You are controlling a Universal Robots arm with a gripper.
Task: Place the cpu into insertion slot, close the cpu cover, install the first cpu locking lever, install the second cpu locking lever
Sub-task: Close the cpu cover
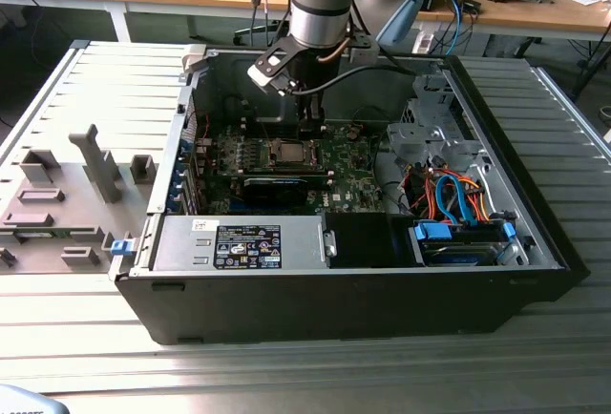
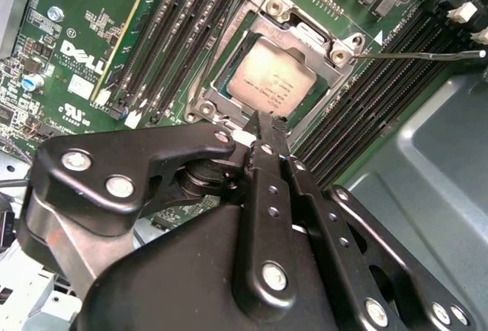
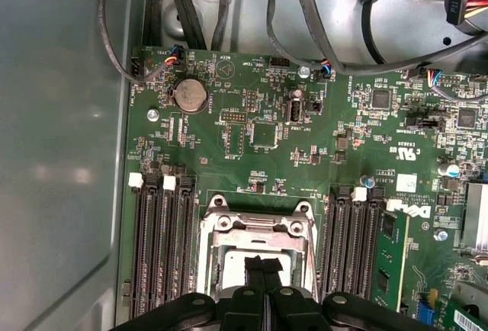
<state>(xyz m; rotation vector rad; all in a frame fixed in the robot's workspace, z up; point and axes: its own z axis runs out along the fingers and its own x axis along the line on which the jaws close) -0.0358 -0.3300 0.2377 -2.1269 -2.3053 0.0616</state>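
The cpu (image 2: 268, 79), a dull silver square, lies flat in the insertion slot (image 1: 286, 155) on the green board. The cpu cover (image 2: 305, 35), a thin silver frame, lies down around the chip, which shows through its window. My gripper (image 2: 263, 121) is shut, its black fingertips pressed together with nothing between them, just above the socket's edge and over the chip (image 3: 229, 268). In the first wrist view the gripper (image 3: 263, 264) hides part of the cover (image 3: 255, 224). One thin locking lever (image 2: 419, 55) sticks out sideways over the memory slots; another wire lever (image 2: 204, 79) runs along the socket's opposite side.
Black memory slots (image 3: 164, 247) flank the socket on both sides. A long black card (image 1: 277, 185) lies just in front of the socket in the exterior view. Drive cage and orange and blue cables (image 1: 458, 199) fill the case's right. The case wall (image 3: 61, 155) stands close.
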